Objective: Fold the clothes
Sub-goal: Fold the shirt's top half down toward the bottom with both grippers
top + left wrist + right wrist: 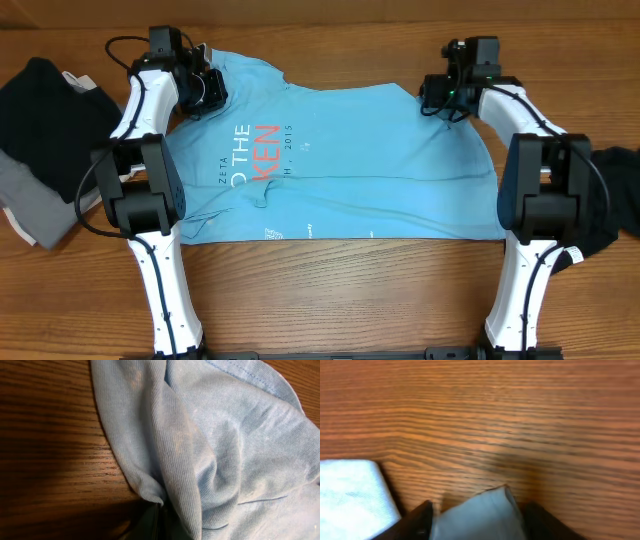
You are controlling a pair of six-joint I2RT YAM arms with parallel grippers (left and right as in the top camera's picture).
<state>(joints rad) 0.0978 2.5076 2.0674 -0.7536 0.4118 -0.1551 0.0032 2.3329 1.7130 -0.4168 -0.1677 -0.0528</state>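
Ideally, with the left gripper [205,88] clamped on the T-shirt [380,160], the right gripper [477,506], jaws apart astride its corner, should close fully before lifting.

Count: arms 2, left arm [145,190] and right arm [545,190]. Grippers 2, left gripper [205,90] and right gripper [437,97]. Table [330,300]: 1. Garments, 5 that I can separate: 1 light blue T-shirt [380,160], 2 black, i.e. black garment at left [45,110] and black garment at right [620,190], 1 grey garment [30,195], 1 white garment [75,80] (mostly buried in the left pile, could be more than one piece).
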